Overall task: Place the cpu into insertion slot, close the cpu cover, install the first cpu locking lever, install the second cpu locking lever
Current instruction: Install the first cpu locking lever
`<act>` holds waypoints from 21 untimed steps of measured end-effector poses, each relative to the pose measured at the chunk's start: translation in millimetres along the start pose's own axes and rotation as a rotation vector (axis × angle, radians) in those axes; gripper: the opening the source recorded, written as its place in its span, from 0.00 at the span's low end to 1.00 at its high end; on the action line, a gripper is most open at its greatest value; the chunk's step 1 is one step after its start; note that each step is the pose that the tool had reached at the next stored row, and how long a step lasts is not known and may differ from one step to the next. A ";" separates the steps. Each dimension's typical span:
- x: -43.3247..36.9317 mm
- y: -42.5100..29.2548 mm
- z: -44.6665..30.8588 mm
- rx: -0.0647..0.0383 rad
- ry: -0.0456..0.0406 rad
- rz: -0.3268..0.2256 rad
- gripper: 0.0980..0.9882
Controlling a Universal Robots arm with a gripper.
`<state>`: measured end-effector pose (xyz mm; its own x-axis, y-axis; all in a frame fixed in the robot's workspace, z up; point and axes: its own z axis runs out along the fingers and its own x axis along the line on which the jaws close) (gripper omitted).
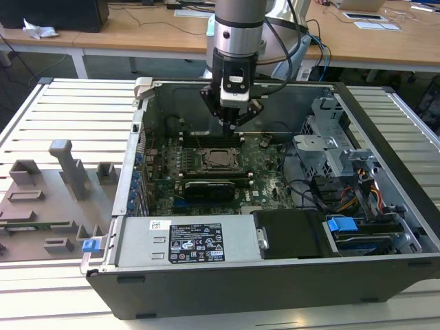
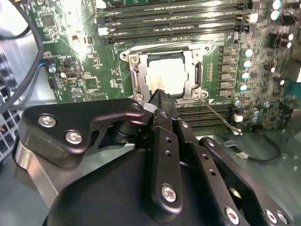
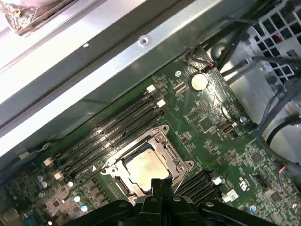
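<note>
Cpu [image 2: 165,77] lies pale, square, inside cpu cover [image 2: 141,66].

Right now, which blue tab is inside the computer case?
The blue tab at the exterior view's right, beside the black box. The other blue tab sits outside the case.

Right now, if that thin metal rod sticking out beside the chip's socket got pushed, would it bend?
The rod is probably springy, being a long thin wire. It seems anchored at a corner of the cpu cover, so it would likely pivot rather than slide. Its smooth metal might slip off the gripper.
</note>
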<state>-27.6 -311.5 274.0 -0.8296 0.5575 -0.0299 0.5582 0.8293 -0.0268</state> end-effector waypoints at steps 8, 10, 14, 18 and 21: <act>0.0 0.0 0.0 -0.005 -0.0048 -0.181 0.01; 0.0 0.0 0.0 -0.006 -0.0057 -0.210 0.01; 0.0 0.0 0.0 -0.009 -0.0078 -0.290 0.01; 0.0 0.0 0.0 -0.010 -0.0095 -0.352 0.01; 0.0 0.0 0.0 -0.012 -0.0107 -0.397 0.01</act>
<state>-27.6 -311.5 274.0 -0.9807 0.1932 -0.0299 0.1940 0.9806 -0.0269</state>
